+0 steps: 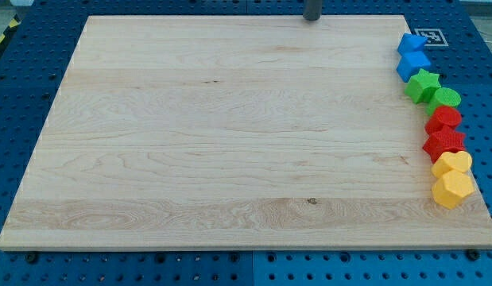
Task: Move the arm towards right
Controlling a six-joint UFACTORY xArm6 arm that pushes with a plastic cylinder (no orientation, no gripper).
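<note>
My tip [312, 19] shows at the view's top edge, at the far edge of the wooden board [230, 135], well left of the blocks. Along the board's right edge runs a column of blocks: a blue block [411, 44], a second blue block [413, 65], a green star [424, 84], a green round block [447, 99], a red block [444, 120], a red star-like block [444, 144], a yellow heart-like block [452, 164] and a yellow hexagonal block [452, 190]. The tip touches none of them.
The board lies on a blue perforated table [23, 71]. A black-and-white marker tag [430, 37] lies at the board's top right corner, beside the blue blocks.
</note>
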